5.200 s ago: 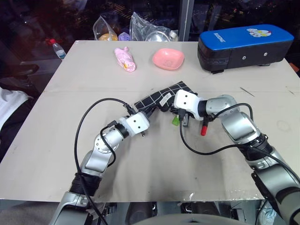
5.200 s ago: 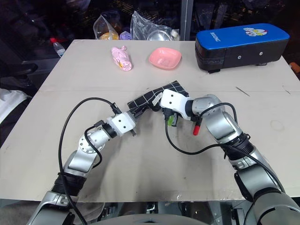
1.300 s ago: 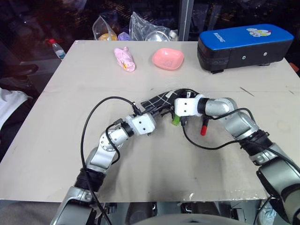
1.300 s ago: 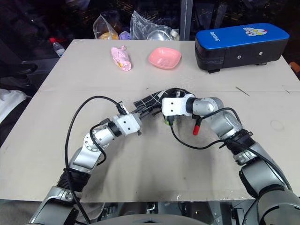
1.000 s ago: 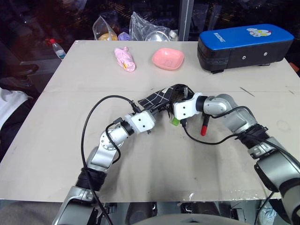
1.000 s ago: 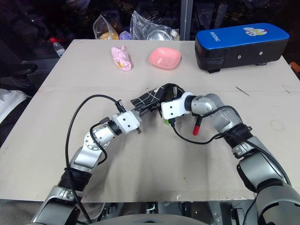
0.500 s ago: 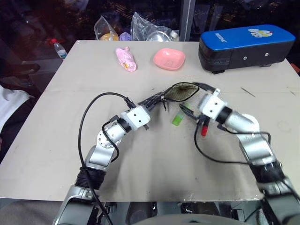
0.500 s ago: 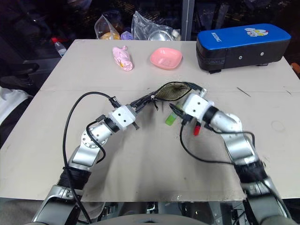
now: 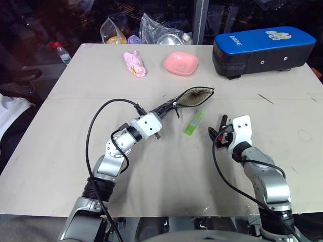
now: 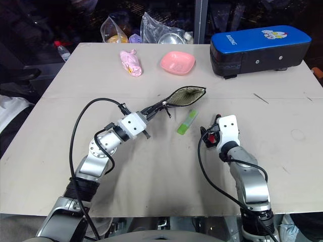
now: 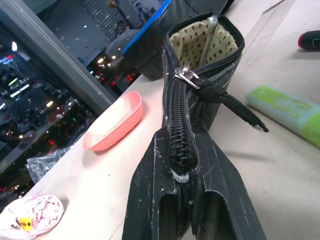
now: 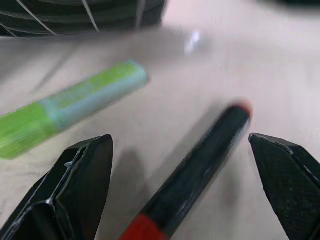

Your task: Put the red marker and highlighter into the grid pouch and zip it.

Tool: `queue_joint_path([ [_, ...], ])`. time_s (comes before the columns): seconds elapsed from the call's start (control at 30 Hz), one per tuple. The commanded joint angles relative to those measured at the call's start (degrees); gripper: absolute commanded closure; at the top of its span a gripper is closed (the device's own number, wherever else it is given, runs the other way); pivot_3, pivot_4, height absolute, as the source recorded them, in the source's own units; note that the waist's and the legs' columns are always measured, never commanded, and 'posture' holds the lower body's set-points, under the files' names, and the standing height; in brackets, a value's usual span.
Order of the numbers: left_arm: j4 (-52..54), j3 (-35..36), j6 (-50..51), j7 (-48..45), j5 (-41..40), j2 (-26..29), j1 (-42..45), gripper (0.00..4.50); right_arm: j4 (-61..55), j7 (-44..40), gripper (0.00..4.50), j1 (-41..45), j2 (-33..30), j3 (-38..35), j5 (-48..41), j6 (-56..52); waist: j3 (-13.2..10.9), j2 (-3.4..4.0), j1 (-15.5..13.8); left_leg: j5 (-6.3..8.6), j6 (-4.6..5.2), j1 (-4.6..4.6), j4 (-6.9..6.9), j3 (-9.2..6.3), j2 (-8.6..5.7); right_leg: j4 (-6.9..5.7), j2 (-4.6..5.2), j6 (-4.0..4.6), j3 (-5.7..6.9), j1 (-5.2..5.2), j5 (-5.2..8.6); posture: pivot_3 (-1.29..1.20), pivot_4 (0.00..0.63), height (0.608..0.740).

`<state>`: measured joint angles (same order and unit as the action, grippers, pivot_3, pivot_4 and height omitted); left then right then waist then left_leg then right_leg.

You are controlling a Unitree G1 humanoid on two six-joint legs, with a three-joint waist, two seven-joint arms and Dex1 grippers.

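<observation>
Left gripper (image 11: 192,210) pinched on grid pouch (image 9: 194,97) zipper edge, propping mouth open for loading; dotted fabric lining visible. Right gripper (image 12: 180,185) spread wide, straddling red marker (image 12: 200,175) on table (image 9: 166,176), likely pre-grasp. Highlighter (image 9: 194,123), chunky translucent green, lies between grippers, just beside pouch.

highlighter (image 9: 194,123) in front of grid pouch (image 9: 194,97) | red marker (image 12: 192,181) right of highlighter

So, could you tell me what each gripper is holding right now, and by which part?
The left gripper is shut on the grid pouch, pinching its zipper edge at the closed end. The right gripper is open, holding nothing.
</observation>
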<state>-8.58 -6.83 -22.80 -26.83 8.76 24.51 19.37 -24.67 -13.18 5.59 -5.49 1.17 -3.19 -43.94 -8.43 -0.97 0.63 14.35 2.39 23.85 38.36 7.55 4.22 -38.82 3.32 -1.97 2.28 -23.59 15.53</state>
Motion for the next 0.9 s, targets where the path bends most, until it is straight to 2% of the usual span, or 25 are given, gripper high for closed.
queue_joint_path([
  [0.03,0.6,0.7,-1.4,0.7,-0.7,0.1,0.8,4.50,-3.3,1.5,0.64,0.0,-0.3,0.0,-0.8,-6.4,0.0,0.00,-0.1,0.00,0.00,0.00,0.00,0.00,0.00,0.00,0.01,0.00,0.00,0.00,0.00,0.00,0.150,0.740],
  [0.07,0.5,0.8,-1.4,0.7,-0.7,0.1,0.9,4.50,-3.7,1.8,0.96,-0.2,-0.5,0.2,-0.7,-7.8,0.0,-0.02,-0.1,0.00,0.00,0.00,0.00,-0.01,0.00,0.01,0.01,0.00,0.00,0.01,0.00,0.00,0.150,0.740],
  [0.2,0.5,0.8,-1.3,0.8,-0.6,0.1,1.1,4.50,-5.2,3.7,2.72,-0.3,0.0,-0.6,-0.7,-11.3,0.0,-0.03,0.0,0.00,0.00,0.00,0.00,-0.05,-0.01,0.00,0.00,0.00,0.01,0.01,0.00,0.00,0.150,0.740],
  [0.27,0.4,0.7,-1.4,0.8,-0.6,0.1,1.1,4.50,-5.7,6.3,3.78,0.6,3.9,-4.6,-2.3,-13.2,0.0,-0.03,0.0,0.00,0.00,0.00,0.00,-0.06,-0.01,0.00,-0.02,0.00,0.01,0.01,0.00,0.00,0.150,0.740],
  [0.3,0.5,0.7,-1.3,0.8,-0.6,0.0,1.0,4.50,-5.7,8.1,4.15,1.5,5.6,-7.0,-2.7,-13.9,0.0,-0.03,0.0,0.00,0.00,0.00,-0.01,-0.07,0.00,-0.01,-0.03,0.00,0.01,0.01,0.00,0.00,0.150,0.740],
  [0.4,0.5,0.5,-1.3,0.8,-0.6,-0.1,1.1,4.50,-5.1,12.4,4.16,4.9,8.3,-12.8,-2.8,-14.1,0.0,-0.03,-0.1,0.00,0.00,0.01,0.00,-0.08,0.00,-0.01,-0.04,0.00,0.01,0.01,0.00,0.00,0.150,0.740],
  [0.47,0.6,0.4,-1.2,0.7,-0.7,-0.3,1.1,4.50,-4.1,13.1,4.16,8.0,7.2,-15.7,-3.2,-12.0,0.0,-0.03,-0.2,0.00,0.00,0.03,0.00,-0.08,-0.01,-0.01,0.03,0.00,0.01,0.01,0.00,0.00,0.150,0.740],
  [0.53,0.9,0.3,-1.0,0.6,-0.7,-0.4,1.1,4.50,-2.4,3.9,4.16,10.7,-4.4,-10.5,-1.3,-4.2,0.0,0.02,-0.1,0.01,0.01,0.05,0.01,-0.04,-0.04,0.02,0.05,0.00,-0.02,0.00,-0.01,0.00,0.150,0.740],
  [0.6,0.8,0.2,-1.0,0.5,-0.7,-0.5,1.2,4.50,-1.2,-3.6,4.16,11.8,-12.5,-6.9,-1.3,1.8,0.0,0.03,0.1,0.01,0.03,0.04,-0.01,-0.01,-0.10,0.03,0.11,-0.01,-0.05,-0.02,0.00,0.00,0.150,0.740],
  [0.7,0.7,0.0,-1.1,0.3,-0.6,-0.4,1.5,4.50,0.7,-12.6,4.16,13.3,-21.5,-4.5,-2.9,8.8,0.0,0.00,0.3,0.01,0.02,0.00,-0.04,-0.06,-0.05,0.08,-0.10,-0.01,-0.05,-0.01,0.00,0.00,0.150,0.740],
  [0.77,0.5,-0.2,-1.5,0.1,-0.3,-0.1,1.8,4.50,2.9,-20.7,4.16,14.8,-30.4,-0.2,0.3,17.3,0.0,0.05,0.3,0.01,0.02,-0.01,-0.08,-0.12,0.01,0.07,-0.23,0.01,-0.05,-0.03,0.01,0.00,0.150,0.740],
  [0.83,0.3,-0.4,-1.8,0.0,-0.2,0.0,2.1,4.50,5.1,-26.2,4.16,16.3,-36.4,3.3,3.0,25.0,0.0,0.05,0.2,0.01,0.02,-0.02,-0.11,-0.13,0.01,0.07,-0.23,0.02,-0.04,-0.03,0.02,0.00,0.150,0.740],
  [0.9,0.3,-0.5,-2.0,-0.2,0.0,0.2,2.2,4.50,7.1,-28.5,4.16,18.1,-39.1,5.3,4.3,29.7,-0.1,0.03,0.2,0.02,0.03,-0.01,-0.08,-0.09,0.01,0.10,-0.20,0.01,-0.06,-0.02,0.01,0.00,0.150,0.740],
])
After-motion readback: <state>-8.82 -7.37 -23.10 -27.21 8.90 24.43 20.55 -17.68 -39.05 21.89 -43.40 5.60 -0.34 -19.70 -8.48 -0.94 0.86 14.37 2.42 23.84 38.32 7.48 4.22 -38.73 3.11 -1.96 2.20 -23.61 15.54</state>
